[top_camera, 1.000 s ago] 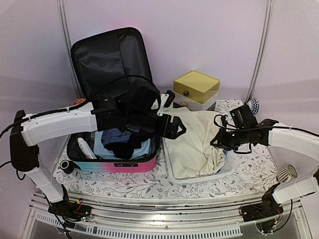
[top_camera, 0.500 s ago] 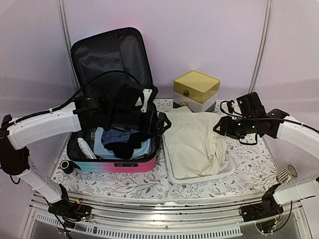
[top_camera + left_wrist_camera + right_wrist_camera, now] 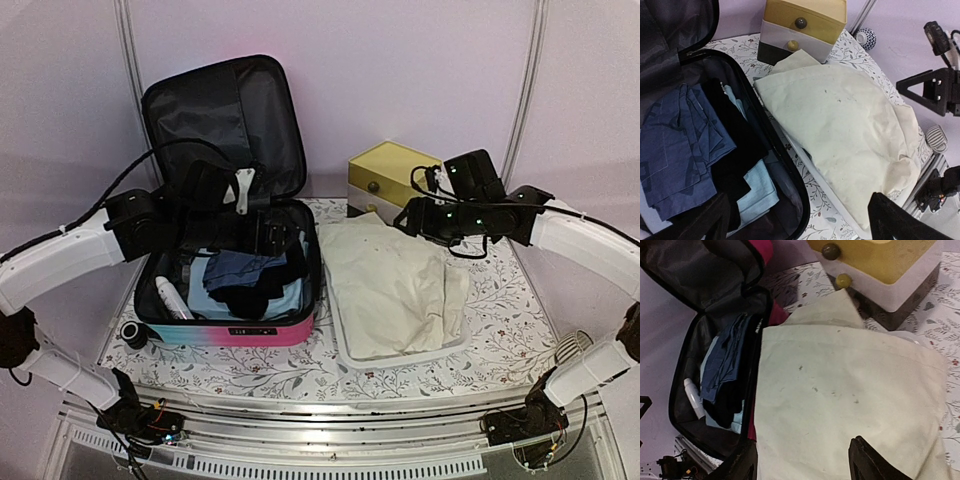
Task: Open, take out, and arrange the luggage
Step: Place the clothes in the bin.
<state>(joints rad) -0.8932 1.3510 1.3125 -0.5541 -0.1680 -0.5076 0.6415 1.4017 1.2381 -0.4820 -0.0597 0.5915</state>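
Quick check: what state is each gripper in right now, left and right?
Left gripper: open, jaws wide apart, holding nothing.
Right gripper: open, holding nothing.

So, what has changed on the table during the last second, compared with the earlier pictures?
The left end effector drew back from the cream cloth to above the open luggage. The right end effector let go of the cloth's edge, opened, and moved back toward the yellow-topped box. The cloth settled flatter in the white basket. The luggage, its contents and the box stayed put.
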